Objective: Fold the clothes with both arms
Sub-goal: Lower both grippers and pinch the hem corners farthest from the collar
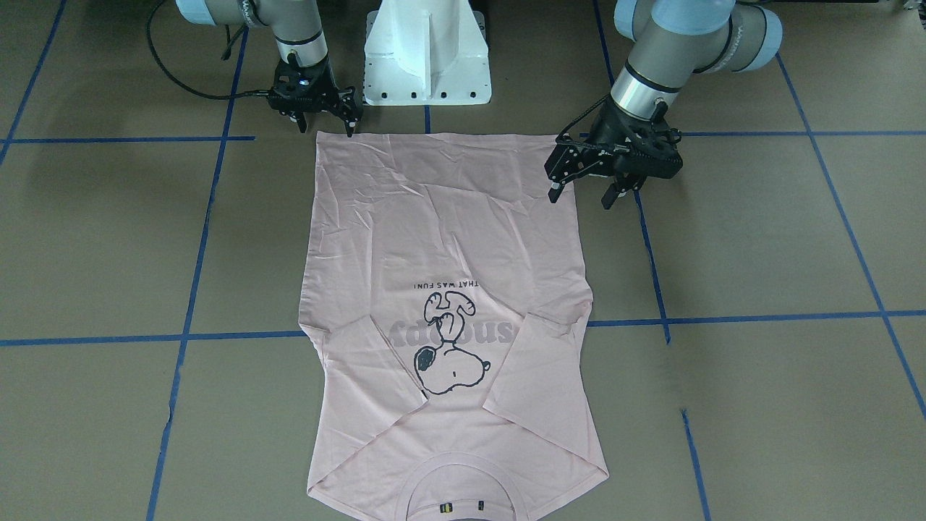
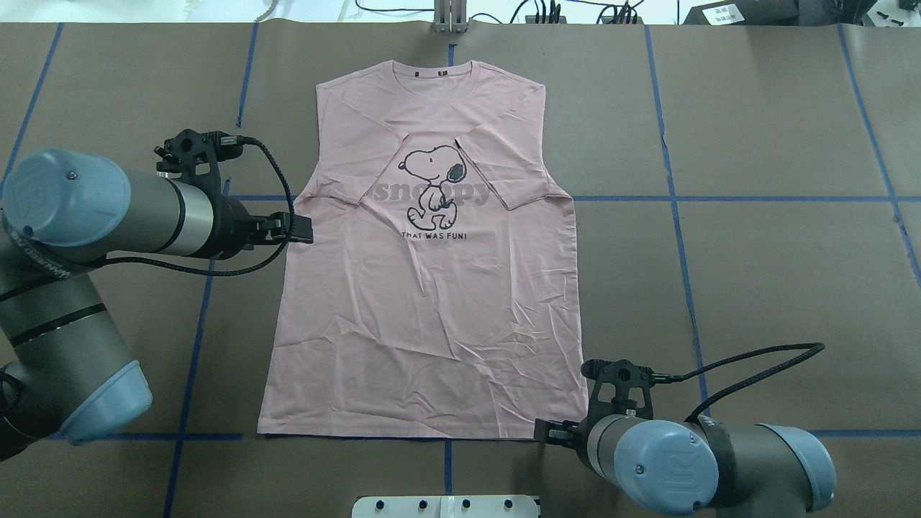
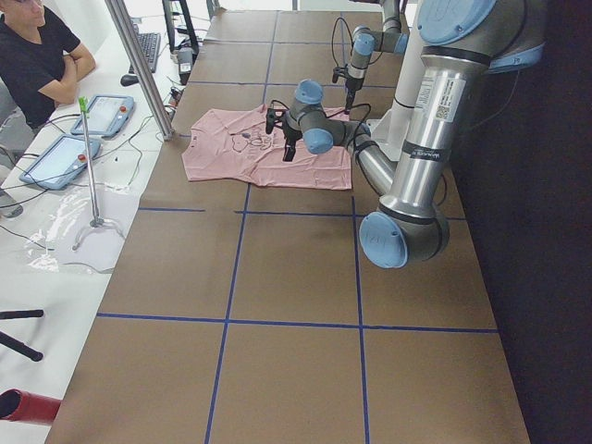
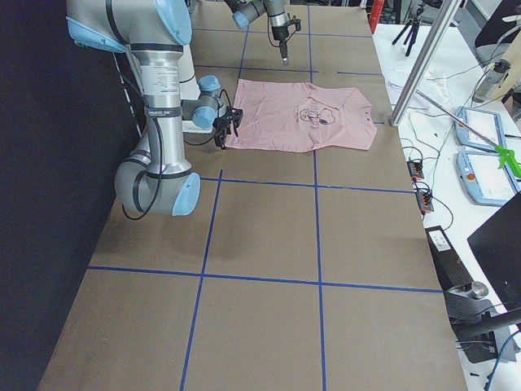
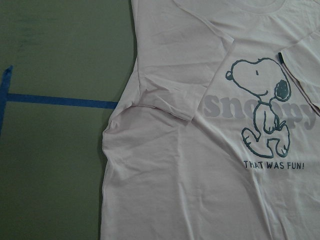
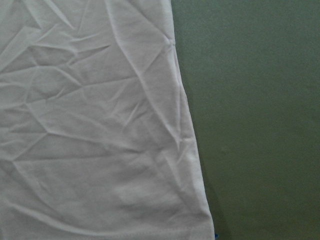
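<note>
1. Your front camera faces the robot and looks steeply down, with the white pedestal [image 1: 427, 54] at top centre.
2. Your overhead camera looks down from above the table. Both views share most of the T-shirt [image 2: 432, 288], one upside down to the other.
3. Your side cameras stand far back at opposite ends of the surface [image 3: 277, 277], looking along it.
4. Your wrist cameras sit close, the left over the print [image 5: 260, 115] and the right over a hem corner [image 6: 200, 225].

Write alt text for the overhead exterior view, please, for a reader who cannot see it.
A pale pink T-shirt lies flat, print up, both sleeves folded inward, on a brown table. The left hand is at its side edge, the right hand at a hem corner.
</note>
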